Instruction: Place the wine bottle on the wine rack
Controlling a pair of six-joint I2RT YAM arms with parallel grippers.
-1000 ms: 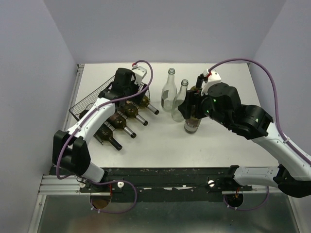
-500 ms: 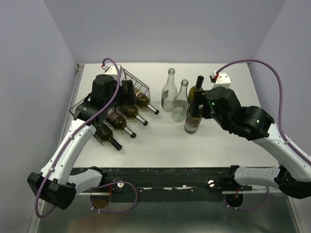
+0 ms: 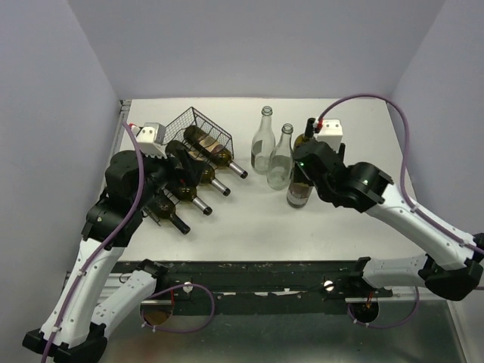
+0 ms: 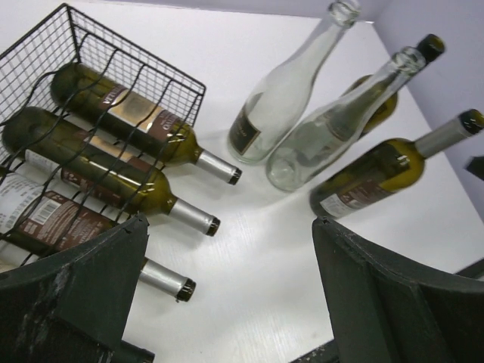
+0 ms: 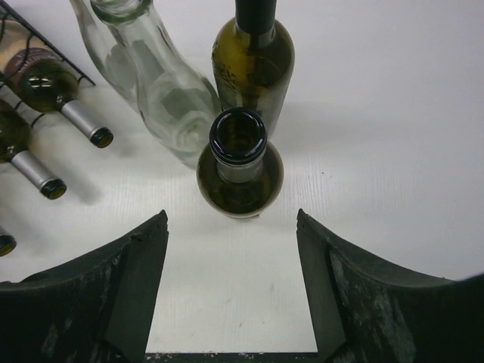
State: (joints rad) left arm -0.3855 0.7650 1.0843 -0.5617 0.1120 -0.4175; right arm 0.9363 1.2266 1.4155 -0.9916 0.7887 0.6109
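A dark green wine bottle (image 3: 299, 193) (image 5: 240, 170) (image 4: 372, 175) stands upright mid-table, its open mouth facing the right wrist camera. My right gripper (image 3: 302, 166) (image 5: 231, 218) hovers over it, open. Its fingers (image 5: 136, 280) stand apart on either side just short of the bottle, gripping nothing. The wine rack (image 3: 203, 130) (image 4: 113, 60) (image 5: 30, 36) is a black wire grid at back left, with several bottles lying in it, necks toward the centre. My left gripper (image 3: 180, 165) (image 4: 228, 221) is wide open and empty, near the rack's front.
Two clear glass bottles (image 3: 262, 144) (image 3: 280, 162) and another dark green bottle (image 3: 305, 140) stand close behind and left of the near green one. The purple walls close in the white table (image 3: 249, 219) on three sides.
My left arm has drawn back from over the rack toward the near left. My right gripper has shifted and turned above the near green bottle, its jaws narrowing somewhat.
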